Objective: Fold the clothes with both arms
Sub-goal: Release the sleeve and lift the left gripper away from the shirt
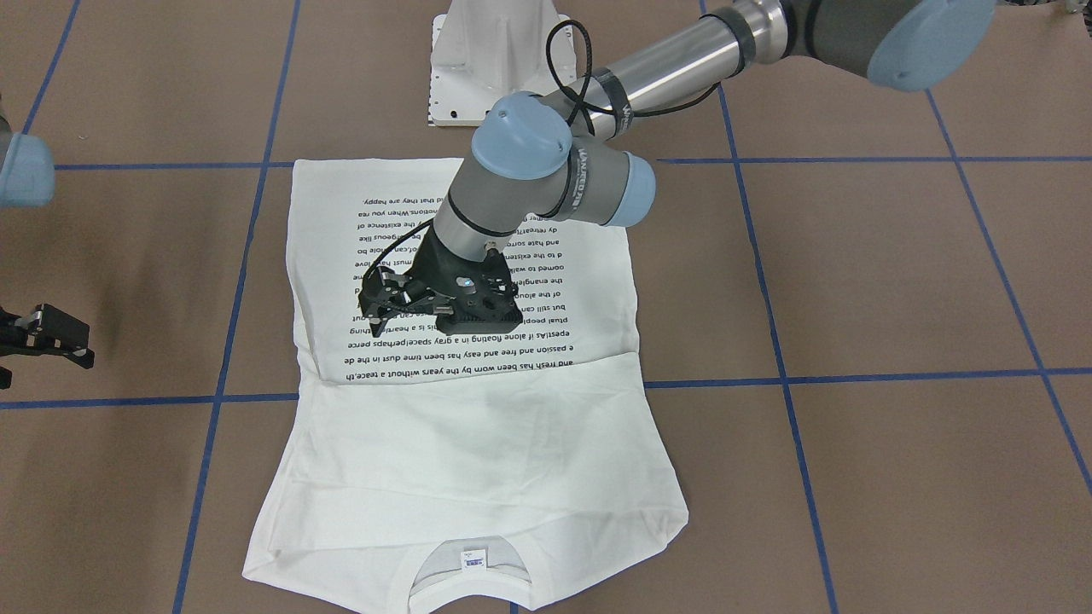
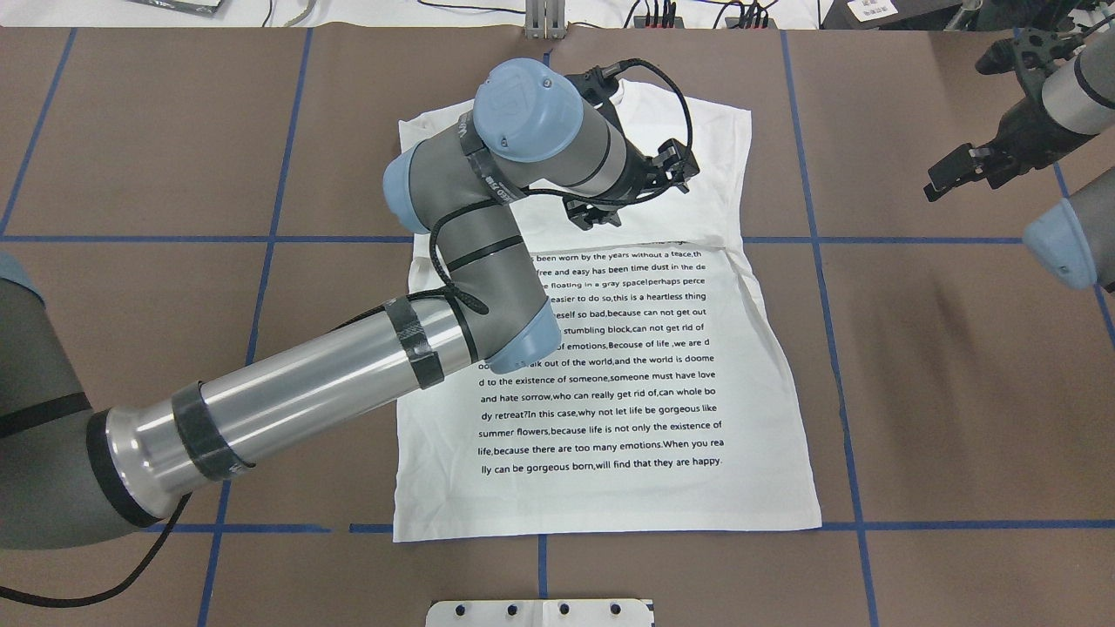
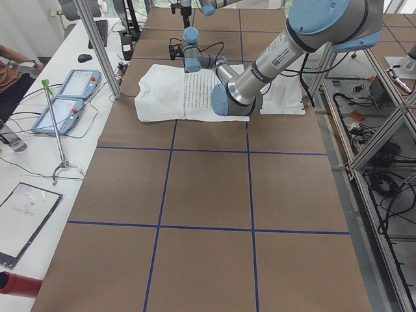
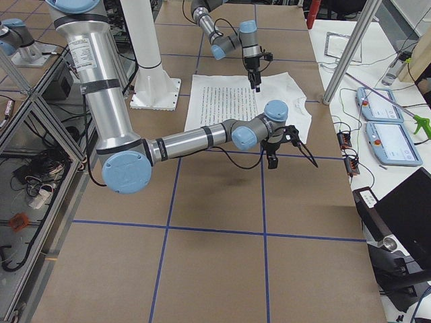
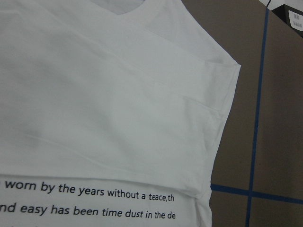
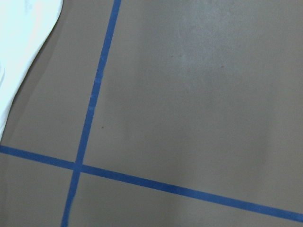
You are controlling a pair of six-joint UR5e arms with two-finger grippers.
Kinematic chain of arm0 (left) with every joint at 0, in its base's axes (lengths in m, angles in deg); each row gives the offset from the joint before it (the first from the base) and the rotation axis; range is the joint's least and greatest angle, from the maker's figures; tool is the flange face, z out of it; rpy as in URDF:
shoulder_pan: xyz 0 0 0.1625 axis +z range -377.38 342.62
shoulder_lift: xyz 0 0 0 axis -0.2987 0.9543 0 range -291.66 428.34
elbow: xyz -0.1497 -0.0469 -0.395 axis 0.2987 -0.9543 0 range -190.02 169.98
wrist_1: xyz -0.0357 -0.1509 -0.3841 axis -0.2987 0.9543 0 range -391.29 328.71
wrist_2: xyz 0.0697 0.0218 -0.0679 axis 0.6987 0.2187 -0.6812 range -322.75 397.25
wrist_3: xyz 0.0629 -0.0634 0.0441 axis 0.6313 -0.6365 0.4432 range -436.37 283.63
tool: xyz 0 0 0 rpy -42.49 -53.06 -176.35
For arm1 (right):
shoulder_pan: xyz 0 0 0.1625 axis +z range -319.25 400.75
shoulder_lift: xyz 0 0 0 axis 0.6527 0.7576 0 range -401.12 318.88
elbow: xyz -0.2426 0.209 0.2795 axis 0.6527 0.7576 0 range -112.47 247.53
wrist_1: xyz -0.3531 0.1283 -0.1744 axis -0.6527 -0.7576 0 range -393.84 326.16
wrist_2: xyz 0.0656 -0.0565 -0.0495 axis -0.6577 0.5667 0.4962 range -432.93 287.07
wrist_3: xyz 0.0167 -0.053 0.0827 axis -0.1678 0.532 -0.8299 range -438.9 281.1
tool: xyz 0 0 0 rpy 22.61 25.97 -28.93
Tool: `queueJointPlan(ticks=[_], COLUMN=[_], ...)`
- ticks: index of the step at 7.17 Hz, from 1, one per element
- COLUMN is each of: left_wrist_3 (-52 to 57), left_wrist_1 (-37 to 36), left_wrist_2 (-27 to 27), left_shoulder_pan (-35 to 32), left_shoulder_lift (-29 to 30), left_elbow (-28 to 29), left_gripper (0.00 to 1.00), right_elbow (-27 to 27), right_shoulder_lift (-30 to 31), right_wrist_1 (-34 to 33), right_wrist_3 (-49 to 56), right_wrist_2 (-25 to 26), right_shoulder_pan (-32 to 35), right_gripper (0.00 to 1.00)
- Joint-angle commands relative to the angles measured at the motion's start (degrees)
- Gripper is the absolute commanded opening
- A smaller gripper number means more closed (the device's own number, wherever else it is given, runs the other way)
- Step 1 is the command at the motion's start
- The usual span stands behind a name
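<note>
The white shirt (image 1: 478, 443) lies flat on the brown table, with its sleeves folded in across the chest. The printed text (image 2: 610, 374) faces up on the half near the robot. The neck label (image 1: 472, 558) is at the far end. My left gripper (image 1: 373, 303) hovers over the middle of the shirt near the fold line, open and empty; it also shows in the overhead view (image 2: 636, 196). The left wrist view shows the shirt and part of the table. My right gripper (image 2: 962, 122) is open and empty over bare table, right of the shirt. One of its fingers (image 1: 60, 331) shows in the front view.
The white pedestal base (image 1: 495, 60) stands behind the shirt. Blue tape lines (image 6: 90, 109) grid the brown table. A side bench with tablets (image 4: 394, 141) and metal frame posts (image 3: 97, 45) lies beyond the table's far edge.
</note>
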Motion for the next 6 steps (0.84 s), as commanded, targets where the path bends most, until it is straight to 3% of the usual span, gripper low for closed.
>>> queueJointPlan(ticks=[1, 2, 3, 6], left_wrist_3=[6.2, 9.5, 11.5, 14.8], left_wrist_1=[-18.7, -24.4, -27.9, -29.0], left_wrist_2=[-0.3, -0.3, -0.2, 0.0], left_shoulder_pan=[-0.1, -0.1, 0.0, 1.9], left_shoulder_lift=[-12.6, -17.9, -22.4, -32.7], left_elbow=[-22.6, -31.5, -36.8, -42.8], left_gripper=[0.99, 0.99, 0.99, 0.99], right_elbow=[-7.4, -12.0, -15.6, -23.3], right_shoulder_lift=[5.4, 8.6, 11.7, 15.3], right_wrist_1=[1.9, 1.8, 1.8, 1.6], right_wrist_3=[-6.6, -10.9, -15.0, -31.7], right_wrist_2=[1.2, 4.2, 8.6, 14.3], right_shoulder_pan=[-3.9, -7.9, -13.7, -27.4], right_gripper=[1.00, 1.00, 1.00, 1.00])
